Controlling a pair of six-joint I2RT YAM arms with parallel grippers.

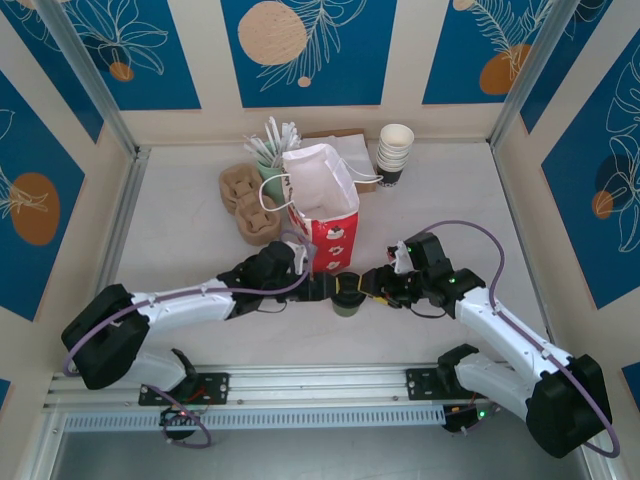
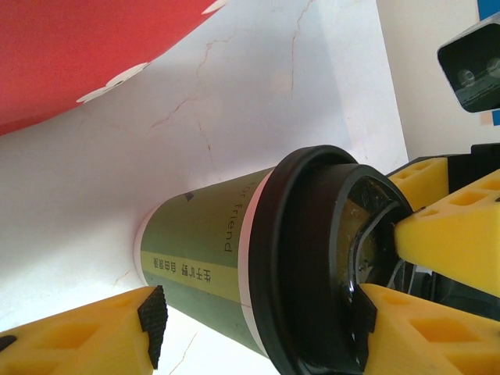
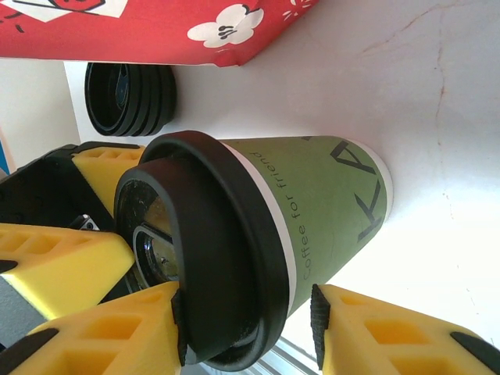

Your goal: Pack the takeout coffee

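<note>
We see the takeout coffee [image 1: 348, 298] standing upright on the worktop [image 1: 180, 230], close to the middle of its near edge and just on the near side of the red paper bag [image 1: 330, 225]. The cup has an olive-green body with dark lettering, and its round black lid [image 3: 226, 250] sits on top. The bag stands open, with its white handles up.

Both arms reach in toward the cup from opposite sides. The left gripper [image 1: 322, 288] is at the cup's left with its jaws spread. In the left wrist view one black pad [image 2: 152, 320] lies beside the lower body of the cup [image 2: 203, 258] and the other beside the lid. The jaws are not closed on the cup.

The right gripper [image 1: 378, 290] is at the cup's right, and its jaws are also apart. In the right wrist view the lid's rim sits in the gap between its yellow fingers [image 3: 391, 336]. We cannot tell whether either pad presses on it. In the left wrist view a yellow finger [image 2: 453, 230] of the right gripper reaches the top of the lid.

A short stack of black lids [image 3: 129, 98] lies beside the foot of the bag. Toward the far edge we see a stack of white cups [image 1: 394, 152] and brown cardboard carriers [image 1: 248, 203].
</note>
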